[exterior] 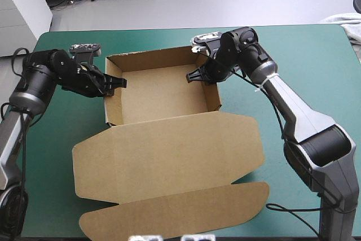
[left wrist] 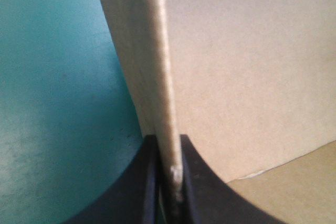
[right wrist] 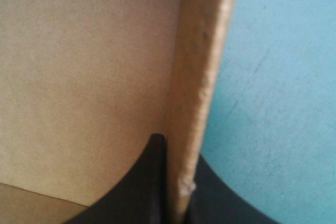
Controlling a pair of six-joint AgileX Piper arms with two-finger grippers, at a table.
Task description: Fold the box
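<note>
The box (exterior: 163, 91) stands as an open tray in the middle of the counter (exterior: 316, 55), slightly toward the far edge. Its four walls are raised, and its lid (exterior: 169, 150) lies flat on the teal-green cover, reaching toward the near edge with the rounded tuck flap (exterior: 175, 215) beyond it.

The left jaws are clamped on the top edge of the tray's left wall (left wrist: 163, 77). The board's thin edge runs straight up between them, with the tray's inside to one side and bare cover to the other. The right jaws are all but together on the right wall (right wrist: 202, 77) in the same way. One black fin sits inside the tray and one outside, and the wall rises ahead of them. The high view shows both arms reaching in from opposite sides, each gripping about halfway along its wall.

The risk from here looks to lie in the release and in any uneven pull. If the side walls are not fully tucked, they may spring outward once the jaws part, and the tray would then slump. If one arm draws back harder than the other, the light board could slide or twist across the smooth cover. Squeezing too hard, or tilting a wrist while clamped, could crease a wall's edge, which already looks slightly scuffed between the right jaws.
</note>
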